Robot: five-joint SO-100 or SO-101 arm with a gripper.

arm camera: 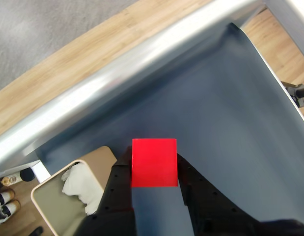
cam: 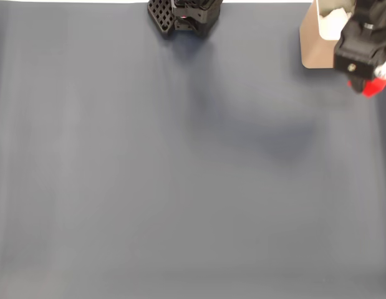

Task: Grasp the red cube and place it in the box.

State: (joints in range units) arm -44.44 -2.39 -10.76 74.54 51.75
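One red cube [arm camera: 153, 162], held betw. my two black fingers [arm camera: 117, 187] in the wrist view, one face toward the camera and the fingers pressing on its left and right sides. My pincer [arm camera: 154, 169] is narrow, closed onto the cube, w/ no gap visible at either contact. In the fixed view the cube [cam: 373, 87] peeks out red below the black gripper body at the upper right, raised off the dark grey mat [cam: 180, 174] (a soft shadow lies on the mat well apart from it, so I judge it airborne).

Box [arm camera: 53, 206]: tan, rounded corners, opening at lower left of the wrist view, w/ something white and crumpled inside. Fixed view shows the box [cam: 314, 43] just beside my pincer, partly behind the arm. The cube is not yet over the opening; it sits beside the box, toward the mat side.

Risks, as I judge them:
1. Early release: cube drops onto the mat next to the box, since the opening is still off to one side.
2. Rim strike: thin walls, tall box; if I travel too low, a finger or the cube clips the wall and tips or shoves the box.
3. Edge landing: cube hits the rim and bounces out.
4. Grip looks centred, so slip seems unlikely, but can't tell grip depth.
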